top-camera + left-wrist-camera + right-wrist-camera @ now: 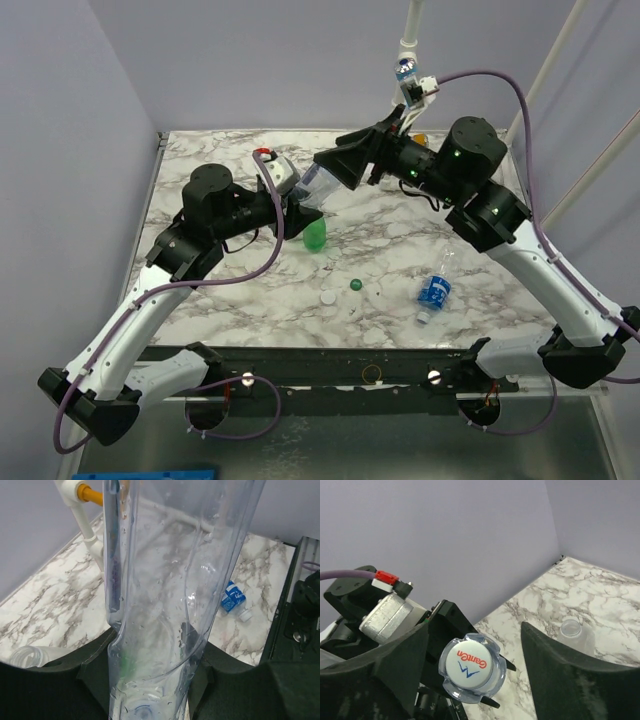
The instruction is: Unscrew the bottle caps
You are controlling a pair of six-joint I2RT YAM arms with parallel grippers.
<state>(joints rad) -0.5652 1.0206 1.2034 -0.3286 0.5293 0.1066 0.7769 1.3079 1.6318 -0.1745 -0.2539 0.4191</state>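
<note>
My left gripper (293, 207) (150, 680) is shut on the lower body of a tall clear bottle (318, 185) (165, 595) and holds it off the table, pointing towards the right arm. The bottle's white cap (468, 666), printed in red and blue, sits on its neck. My right gripper (345, 165) (475, 672) stands open around that cap, with a gap on each side of it. On the table lie a green bottle (316, 235), a small blue-labelled bottle (434, 290) (232, 597), a green cap (355, 285) and a loose white cap (328, 297).
A white pipe with an orange valve (90, 494) stands at the back of the marble table (200, 160). An open clear bottle (571, 628) lies near the back wall. Another clear bottle (30, 655) lies beside my left fingers. A black rail (330, 360) edges the front.
</note>
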